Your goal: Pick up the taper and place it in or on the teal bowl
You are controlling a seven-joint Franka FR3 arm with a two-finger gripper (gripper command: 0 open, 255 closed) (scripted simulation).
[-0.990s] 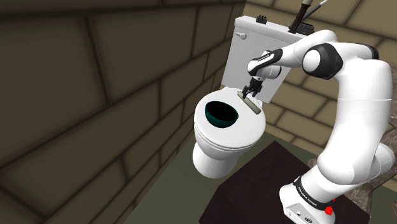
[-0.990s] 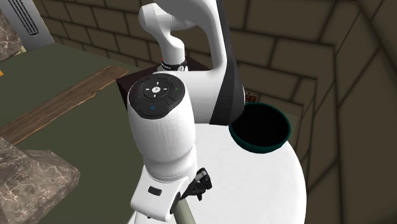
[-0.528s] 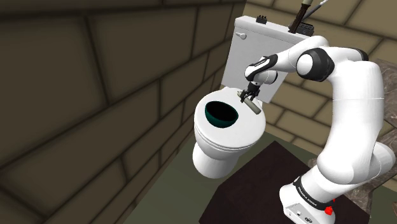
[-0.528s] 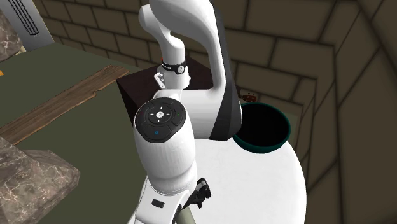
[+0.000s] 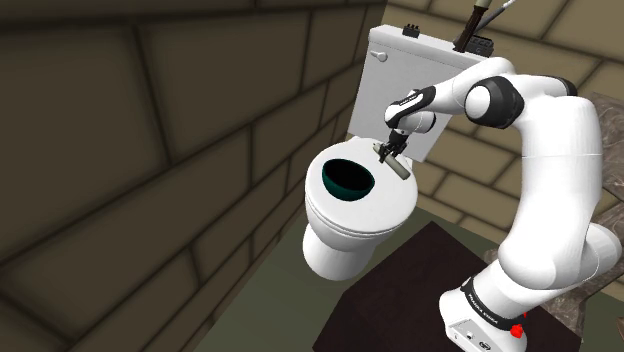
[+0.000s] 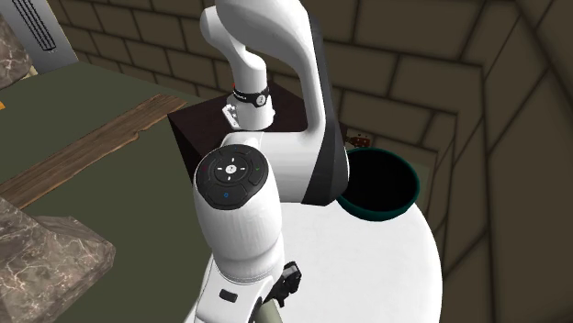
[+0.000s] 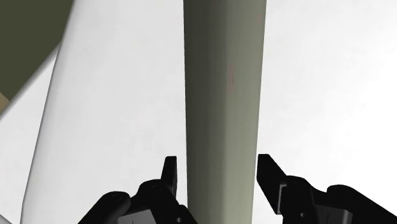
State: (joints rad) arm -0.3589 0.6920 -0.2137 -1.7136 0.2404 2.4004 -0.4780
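Observation:
The taper (image 5: pixel 399 168) is a grey-green stick lying on the white toilet lid (image 5: pixel 372 215), on the side near the tank. My gripper (image 5: pixel 390 152) reaches down onto its tank-side end. In the wrist view the taper (image 7: pixel 222 95) runs straight out between the two black fingers, which stand clear of its sides, so the gripper (image 7: pixel 219 181) is not yet shut on it. The teal bowl (image 5: pixel 348 180) stands on the lid's far side, in the shoulder view's left, apart from the taper. In the second exterior view the bowl (image 6: pixel 378 186) sits beyond my arm and the gripper (image 6: pixel 289 281) is at the bottom edge.
The white tank (image 5: pixel 398 62) rises just behind the gripper, with a dark object (image 5: pixel 476 28) on top. A brick wall (image 5: pixel 150 150) closes in on the shoulder view's left. The dark stand (image 5: pixel 400 290) is beside the toilet. A wooden plank (image 6: pixel 92 151) and stone blocks (image 6: pixel 46 257) lie on the floor.
The arm lowered the gripper onto the taper's end a second ago, then held still. The fingers are still open, clear of the taper's sides. Taper and bowl stay in place.

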